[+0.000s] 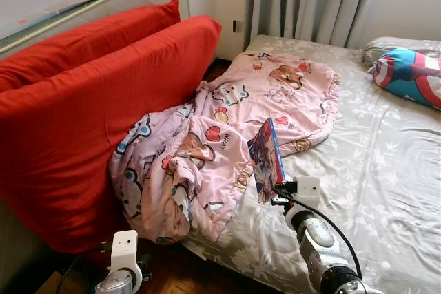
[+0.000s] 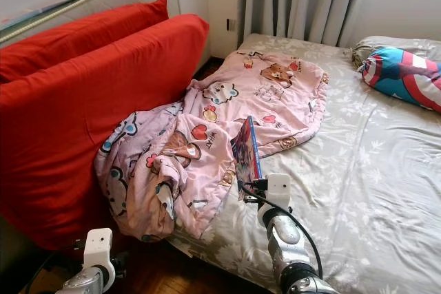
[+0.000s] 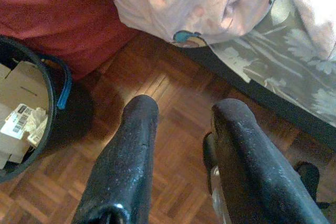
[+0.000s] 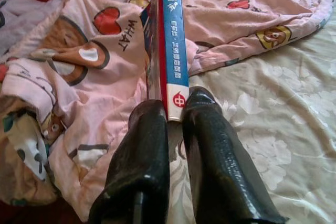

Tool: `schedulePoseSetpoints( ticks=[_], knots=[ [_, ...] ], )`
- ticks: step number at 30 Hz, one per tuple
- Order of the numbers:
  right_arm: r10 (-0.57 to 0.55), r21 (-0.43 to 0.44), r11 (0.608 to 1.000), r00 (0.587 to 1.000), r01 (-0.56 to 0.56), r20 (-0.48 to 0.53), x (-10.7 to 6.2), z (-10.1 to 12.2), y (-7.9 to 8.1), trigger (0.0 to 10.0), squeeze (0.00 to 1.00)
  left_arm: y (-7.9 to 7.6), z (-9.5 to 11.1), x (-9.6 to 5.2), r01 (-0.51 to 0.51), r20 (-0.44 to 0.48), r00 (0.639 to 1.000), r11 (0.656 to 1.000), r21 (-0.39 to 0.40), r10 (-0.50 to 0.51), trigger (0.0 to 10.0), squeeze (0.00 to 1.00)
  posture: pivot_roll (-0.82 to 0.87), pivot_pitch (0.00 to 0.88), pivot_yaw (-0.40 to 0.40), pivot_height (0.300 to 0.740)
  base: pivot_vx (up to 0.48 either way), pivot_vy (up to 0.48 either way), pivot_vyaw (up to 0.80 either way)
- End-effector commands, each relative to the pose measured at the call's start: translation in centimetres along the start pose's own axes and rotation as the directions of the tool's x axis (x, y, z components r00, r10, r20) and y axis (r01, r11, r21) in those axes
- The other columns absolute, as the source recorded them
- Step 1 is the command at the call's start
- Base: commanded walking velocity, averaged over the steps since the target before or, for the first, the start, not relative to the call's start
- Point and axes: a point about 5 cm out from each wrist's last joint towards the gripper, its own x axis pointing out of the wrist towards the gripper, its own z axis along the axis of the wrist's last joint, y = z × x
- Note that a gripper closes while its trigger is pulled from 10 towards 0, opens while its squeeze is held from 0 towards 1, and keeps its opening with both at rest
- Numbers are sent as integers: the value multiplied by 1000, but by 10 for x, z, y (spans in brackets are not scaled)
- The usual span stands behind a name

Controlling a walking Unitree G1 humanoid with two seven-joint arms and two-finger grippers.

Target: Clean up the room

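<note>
While the right gripper (image 4: 176, 108) pinches the thin book (image 4: 169, 35) at its bottom spine corner, fingers nearly closed, the book stands on edge over the pink blanket (image 1: 227, 135) ahead of them. Stiff, light, probably glossy-slick; a deeper grip along the spine stops pivoting. Left gripper (image 3: 181, 129) hangs open, empty, over the wood floor (image 3: 173, 85).

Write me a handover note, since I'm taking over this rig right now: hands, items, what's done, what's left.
Right hand: shut on the book, held upright over the bed beside the pink blanket.
Left hand: open, empty, low above the wood floor near a black bin.
Done: book lifted.
Left: put the book away; blanket is crumpled, hanging off the bed's edge against the red cushions.
</note>
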Motion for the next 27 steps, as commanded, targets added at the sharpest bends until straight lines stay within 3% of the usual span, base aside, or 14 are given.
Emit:
schedulePoseSetpoints(
  ticks=[1, 7, 15, 25, 27],
  knots=[
    [15, -42, 999, 1000, -14, 20, -1, 0, 3, 10000, 0, 3, -11, -2, -16, -37, 999, 1000, 12, 16, 10000, 0, -61, 0, 26, 740, 0, 0, 0],
    [27, -54, 998, 999, -24, 42, -3, 1, 1, 10000, 0, 12, -26, -7, -42, -60, 997, 999, 5, 43, 10000, 0, -83, 0, 16, 740, 0, 0, 0],
    [19, -45, 999, 999, -18, 30, -5, -6, 4, 10000, 0, 10, -43, -12, -35, -104, 994, 999, 5, 35, 10000, 0, -89, 0, 9, 740, 0, 0, 0],
    [-25, -26, 999, 1000, 26, 9, -6, -9, -1, 10000, 0, 4, -46, -12, -17, -116, 993, 999, 33, 21, 10000, 0, -104, 0, 14, 740, 0, 0, 0],
    [-30, -17, 999, 1000, 30, 3, -6, -9, -1, 10000, 0, 4, -46, -12, -16, -115, 993, 999, 35, 20, 10000, 0, -104, 0, 13, 740, 0, -255, -781]
  ],
)
